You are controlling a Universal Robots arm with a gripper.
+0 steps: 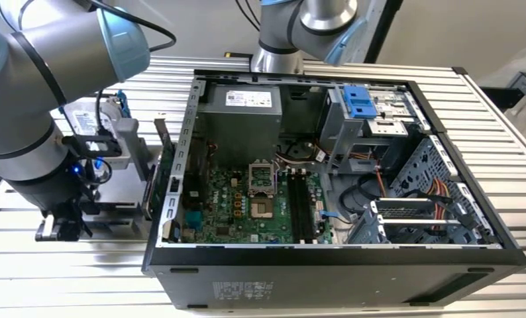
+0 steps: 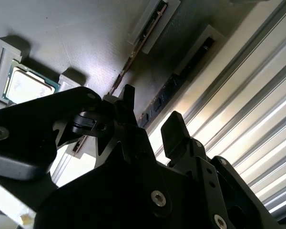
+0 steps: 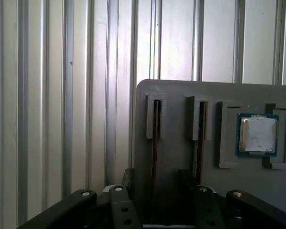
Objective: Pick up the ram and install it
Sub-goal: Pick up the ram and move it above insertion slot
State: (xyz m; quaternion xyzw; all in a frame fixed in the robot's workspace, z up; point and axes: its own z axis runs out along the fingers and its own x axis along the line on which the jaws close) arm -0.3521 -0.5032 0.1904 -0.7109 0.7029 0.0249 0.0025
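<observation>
Poised low at the exterior view's left beside the open computer case [image 1: 334,268], end effector [image 3: 156,178] spread wide astride the ram [image 3: 155,138], stood on edge in the slot of the grey holder [image 3: 181,90] nearest the counter [image 3: 62,95], seemingly to leave both flat faces free for pinching.

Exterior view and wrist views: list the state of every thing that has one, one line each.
ram: upright in a slot of the grey tray, not lifted.
second ram: upright in the neighbouring slot.
gripper: open, astride the ram, not clamped.
processor chip: flat in its tray recess.
computer case: side open.
memory slots: look empty.
</observation>
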